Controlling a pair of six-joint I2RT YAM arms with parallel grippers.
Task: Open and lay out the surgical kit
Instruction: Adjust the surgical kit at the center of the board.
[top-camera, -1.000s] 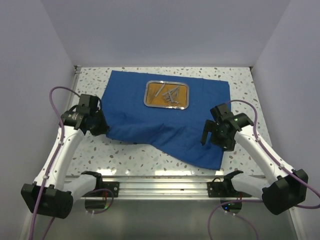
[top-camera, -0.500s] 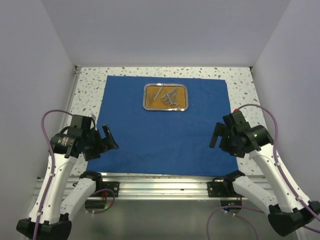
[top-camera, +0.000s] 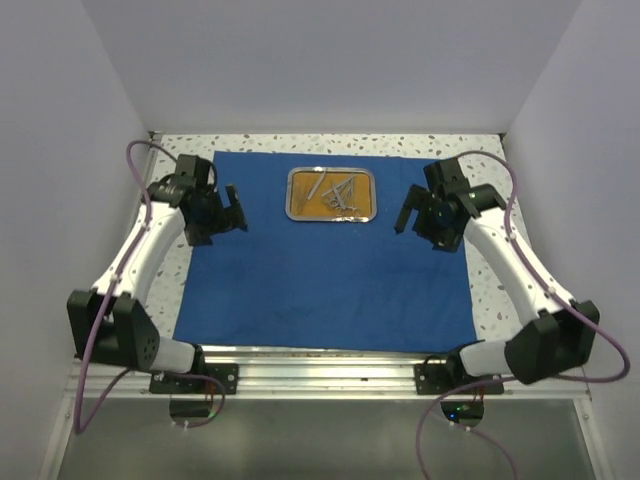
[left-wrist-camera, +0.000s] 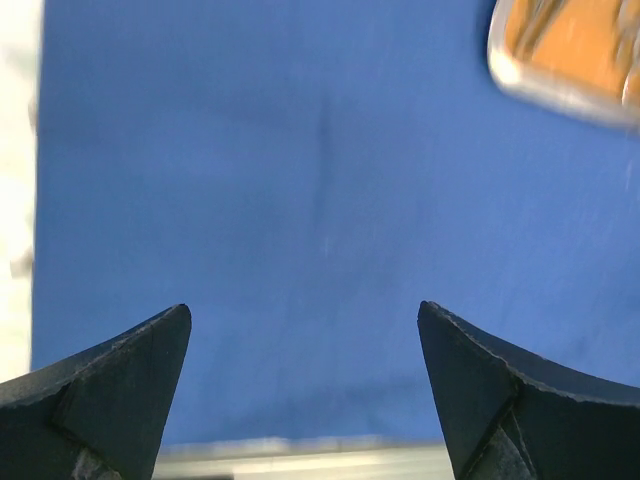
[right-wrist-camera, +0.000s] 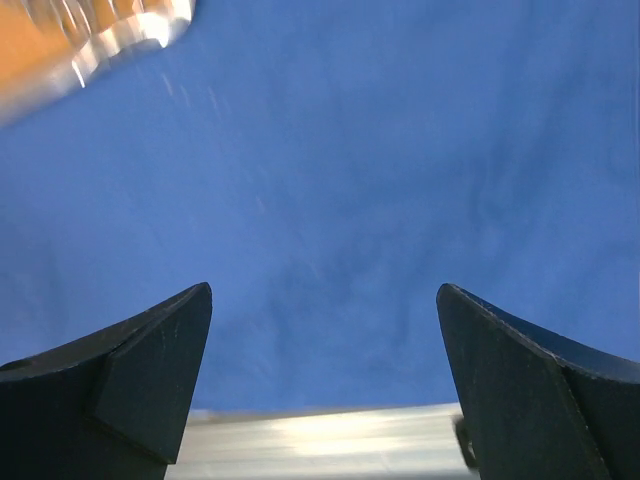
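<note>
The surgical kit's royal-blue cloth (top-camera: 320, 290) lies spread flat over the table. On its far middle sits the steel tray (top-camera: 333, 193) with an orange-brown inside, and slim silver instruments (top-camera: 338, 192) lie piled in it. My left gripper (top-camera: 236, 208) hovers open over the cloth just left of the tray. My right gripper (top-camera: 407, 212) hovers open just right of it. The left wrist view has open jaws (left-wrist-camera: 303, 310) above bare cloth (left-wrist-camera: 320, 180), with a tray corner (left-wrist-camera: 570, 60) at the upper right. The right wrist view has open jaws (right-wrist-camera: 325, 288) and a tray corner (right-wrist-camera: 90, 40) at the upper left.
The speckled tabletop (top-camera: 500, 290) shows around the cloth. An aluminium rail (top-camera: 320, 372) runs along the near edge, beside both arm bases. Pale walls close in the left, right and back. Purple cables (top-camera: 140, 160) loop from each arm.
The rumpled cloth now lies flat and square. My left gripper let go of its edge and opened. Both arms drew back toward the near edge, then swung far to flank the tray.
</note>
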